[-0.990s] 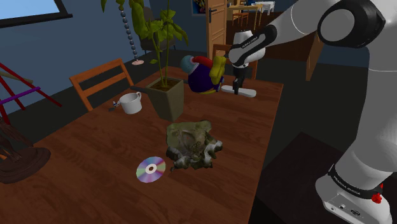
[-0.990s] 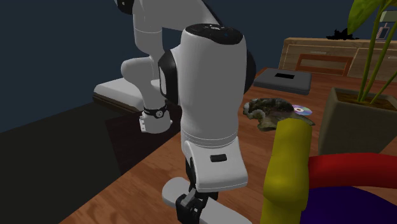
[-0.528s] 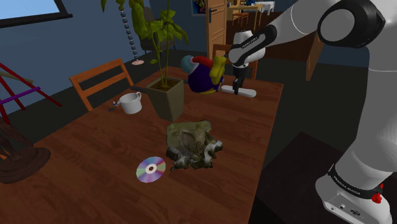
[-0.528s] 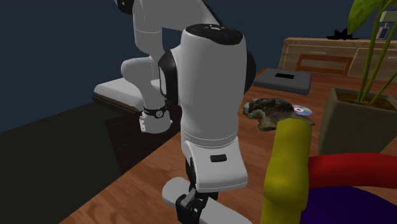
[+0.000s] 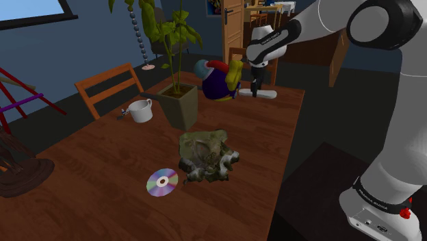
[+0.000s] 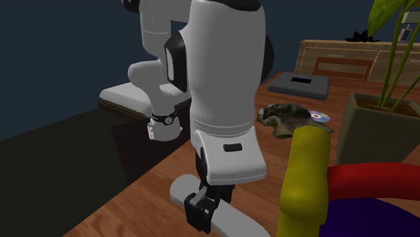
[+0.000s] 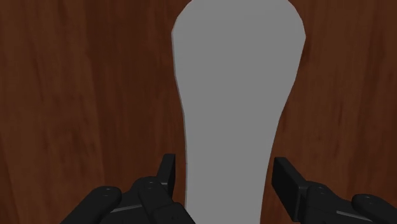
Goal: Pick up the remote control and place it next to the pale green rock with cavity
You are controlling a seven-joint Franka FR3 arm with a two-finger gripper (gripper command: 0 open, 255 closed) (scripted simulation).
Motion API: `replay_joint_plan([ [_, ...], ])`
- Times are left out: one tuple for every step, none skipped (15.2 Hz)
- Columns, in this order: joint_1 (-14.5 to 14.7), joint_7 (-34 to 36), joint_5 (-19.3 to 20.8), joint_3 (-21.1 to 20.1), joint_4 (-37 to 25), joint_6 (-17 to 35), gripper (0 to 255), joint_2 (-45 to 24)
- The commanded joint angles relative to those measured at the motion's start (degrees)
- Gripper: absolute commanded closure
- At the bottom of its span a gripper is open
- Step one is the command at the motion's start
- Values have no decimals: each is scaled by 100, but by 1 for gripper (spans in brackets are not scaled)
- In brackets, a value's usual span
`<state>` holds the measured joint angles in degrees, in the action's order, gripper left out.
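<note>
The remote control (image 7: 235, 95) is a plain pale grey, flat, elongated slab, wider at its far end. My gripper (image 7: 226, 172) is shut on its narrow end, a black finger on each side. In the shoulder view the gripper (image 5: 255, 89) holds the remote (image 5: 267, 94) just above the far end of the wooden table (image 5: 102, 157), beside a colourful toy (image 5: 217, 79). The pale green rock with a cavity (image 5: 205, 156) lies mid-table, well nearer the stand. In the second exterior view the remote (image 6: 232, 219) hangs level over the wood in the gripper (image 6: 200, 214); the rock (image 6: 286, 116) lies beyond.
A shiny CD (image 5: 162, 182) lies beside the rock toward the shoulder view's left. A potted plant (image 5: 179, 103) and a white mug (image 5: 140, 110) stand behind the rock. A wooden chair (image 5: 109, 87) is at the table's far left side.
The gripper has risen a little with the remote in it, lifting the remote off the table. Everything else is where it was.
</note>
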<state>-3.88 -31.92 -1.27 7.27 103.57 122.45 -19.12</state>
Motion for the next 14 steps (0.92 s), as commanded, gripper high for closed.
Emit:
replay_joint_plan([
  [6, 6, 10, 3, -52, -123, 255, 87],
  [7, 8, 15, 5, -88, -190, 255, 118],
  [8, 10, 19, 6, -126, -257, 255, 148],
  [9, 11, 23, 8, -165, -325, 255, 177],
  [10, 13, 27, 9, -205, -393, 255, 204],
  [11, 15, 31, 11, -247, -461, 255, 231],
  [12, 16, 35, 12, -290, -529, 255, 257],
  [13, 17, 38, 13, -334, -598, 255, 281],
  [14, 18, 42, 15, -380, -667, 255, 305],
  [14, 19, 45, 16, -427, -736, 255, 327],
  [15, 20, 48, 17, -476, -806, 255, 348],
  [15, 21, 51, 18, -526, -876, 255, 368],
  [16, 22, 54, 19, -578, -947, 255, 387],
  [16, 22, 56, 20, -631, -1018, 255, 405],
])
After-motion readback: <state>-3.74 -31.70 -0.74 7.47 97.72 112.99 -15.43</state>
